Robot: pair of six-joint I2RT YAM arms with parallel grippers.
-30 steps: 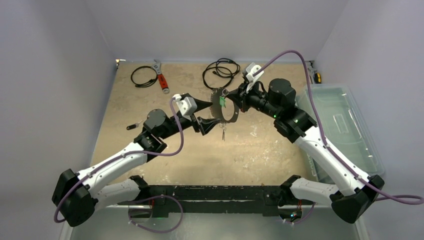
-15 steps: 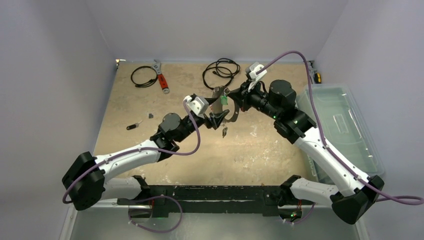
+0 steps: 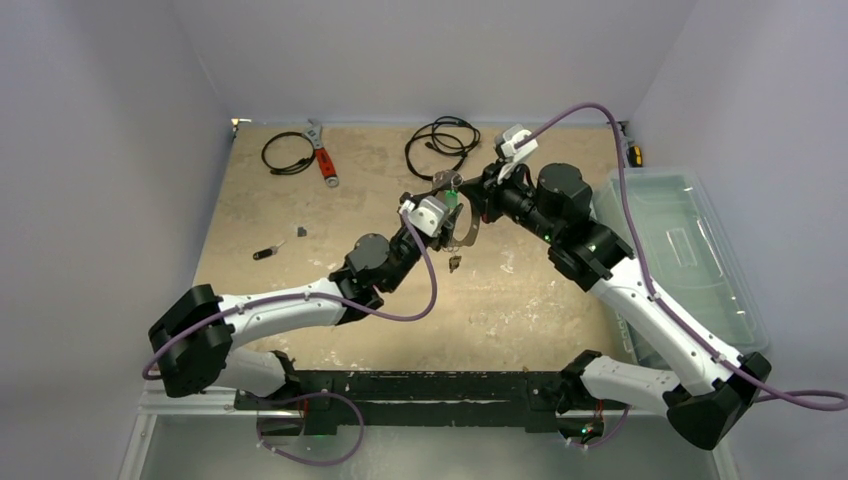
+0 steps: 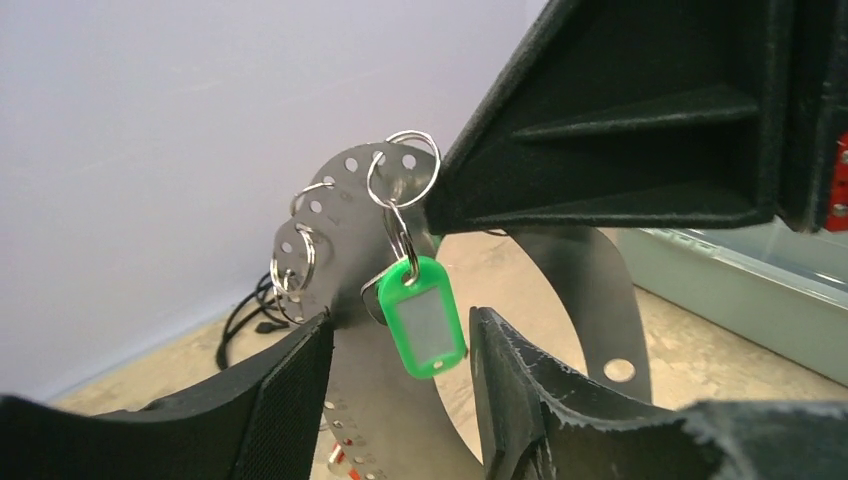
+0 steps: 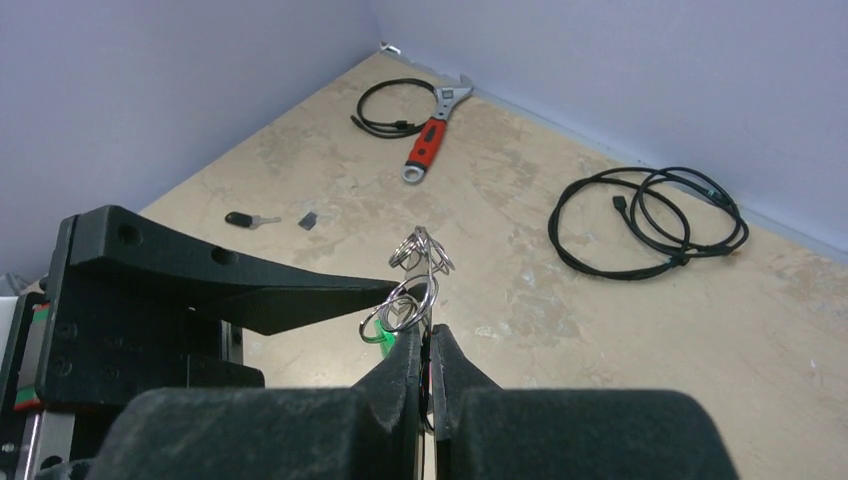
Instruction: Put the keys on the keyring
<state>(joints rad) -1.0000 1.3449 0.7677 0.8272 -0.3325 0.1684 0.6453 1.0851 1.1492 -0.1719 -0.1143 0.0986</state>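
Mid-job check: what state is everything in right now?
keyring: held clear of the table
right gripper: shut on the keyring
green-tagged key: hanging from the keyring
left gripper: open, straddling the green-tagged key
dark-tagged key: loose on the table
wrench: lying on the table

Keyring point(image 4: 590, 300): flat silvery-grey sheet metal, smooth with a dull brushed finish, carrying bright glossy wire split rings point(image 4: 403, 168); the green tag point(image 4: 424, 322) is smooth glossy plastic with a pale, clear-looking window. Left gripper point(image 4: 400, 330): fingers point(image 4: 285, 400) of matt black plastic, grainy and finely ribbed, edges slightly ragged. Table point(image 5: 560, 330) is tan, matt, mottled and worn-looking; wrench point(image 5: 432, 130) has a silvery metal head and a smooth red handle; cables point(image 5: 682, 255) have a black, slightly shiny sheath; bin point(image 3: 700, 240) is translucent plastic
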